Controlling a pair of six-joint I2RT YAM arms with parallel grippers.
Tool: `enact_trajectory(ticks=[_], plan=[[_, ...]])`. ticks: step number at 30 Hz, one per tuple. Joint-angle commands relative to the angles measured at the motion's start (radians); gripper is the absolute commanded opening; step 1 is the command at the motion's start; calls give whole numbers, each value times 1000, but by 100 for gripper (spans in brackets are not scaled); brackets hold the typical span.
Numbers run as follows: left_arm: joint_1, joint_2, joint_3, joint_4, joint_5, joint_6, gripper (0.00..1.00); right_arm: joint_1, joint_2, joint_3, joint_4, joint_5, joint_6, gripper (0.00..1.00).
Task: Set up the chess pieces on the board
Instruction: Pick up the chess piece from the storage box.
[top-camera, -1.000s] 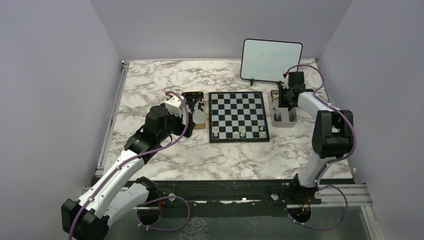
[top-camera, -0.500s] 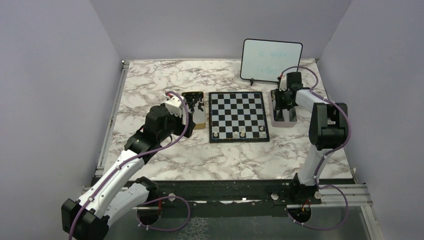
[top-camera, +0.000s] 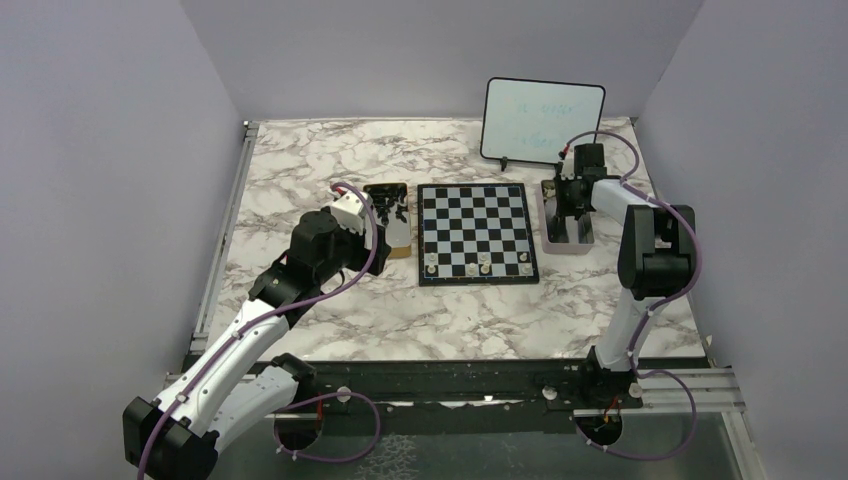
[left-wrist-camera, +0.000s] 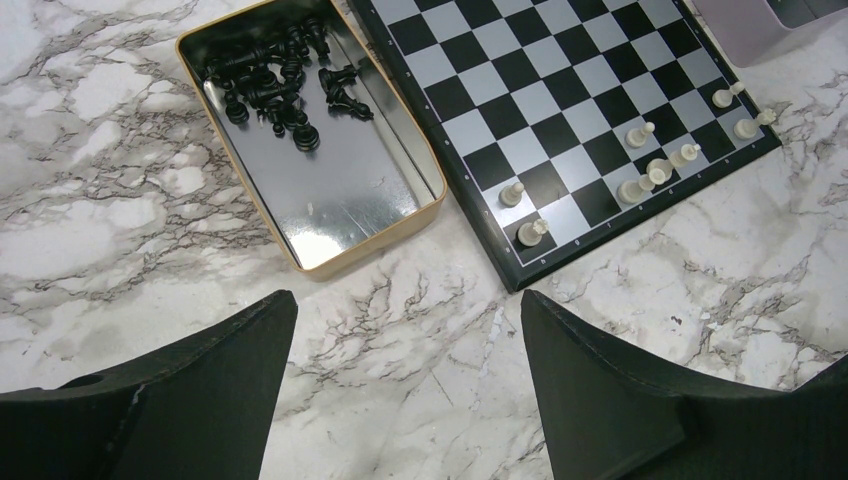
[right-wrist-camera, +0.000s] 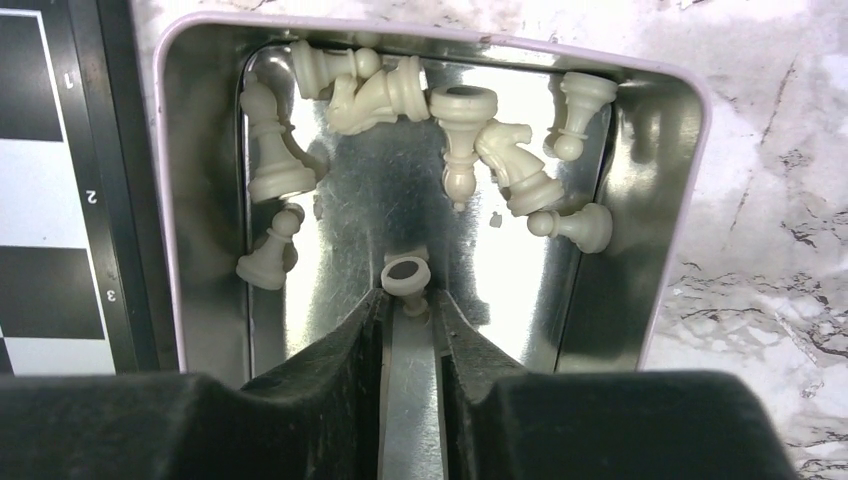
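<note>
Marble-veined tabletop (top-camera: 330, 310), lilac walls on three sides.

1. Board (top-camera: 477, 233): one, square, flat at centre of the top view, edges parallel to the table's.
2. Cream pieces on the board (left-wrist-camera: 640, 133): seven, upright, grouped along the board's lower edge in the top view.
3. Lilac tray (right-wrist-camera: 200, 60): one, just right of the board. It holds nine cream pieces. Eight loose pieces (right-wrist-camera: 460, 130) lie on their sides, long axes at mixed headings, mostly in the upper half of the right wrist view.
4. Small piece (right-wrist-camera: 405, 270): ringed base facing the lens, at frame centre, right at the tips of the right gripper (right-wrist-camera: 408, 300). The fingers are drawn to a narrow slot flanking it. Whether they touch it cannot be told.
5. Left gripper (left-wrist-camera: 405, 400): fingers spread wide, holding nothing, over bare marble. The board is at the upper right of its view.
6. Gold tin (left-wrist-camera: 340, 190): one, at the upper left of that view, beside the board. Black pieces (left-wrist-camera: 285, 95) are heaped at its upper end, count unreadable.
7. Whiteboard (top-camera: 543, 120): one, upright, upper right.
</note>
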Motion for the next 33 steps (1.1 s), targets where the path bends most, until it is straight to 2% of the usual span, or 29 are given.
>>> enact_trajectory(ticks=[1,9,12,16,21,23,24,28,33], plan=[[-1,-7,-12,20,12,10,84,-6,25,-8,19,42,8,24],[-2,-2,-12,25,20,3,82,-5,-8,19,-40,22,23,6],[-1,12,-4,25,24,-17,82,-5,-42,49,-86,18,32,4],[-2,20,29,38,74,-45,81,-4,-111,88,-151,-69,51,5],[-1,27,62,107,203,-32,77,-1,-226,106,-193,-161,80,5],[-2,38,51,161,304,33,75,9,-246,129,-235,-216,88,5],[-2,41,37,201,396,77,74,10,-262,134,-249,-240,91,5],[-2,55,-5,336,558,164,74,93,-317,94,-257,-380,98,5],[-17,98,5,355,721,384,78,234,-403,-25,-212,-420,145,5]])
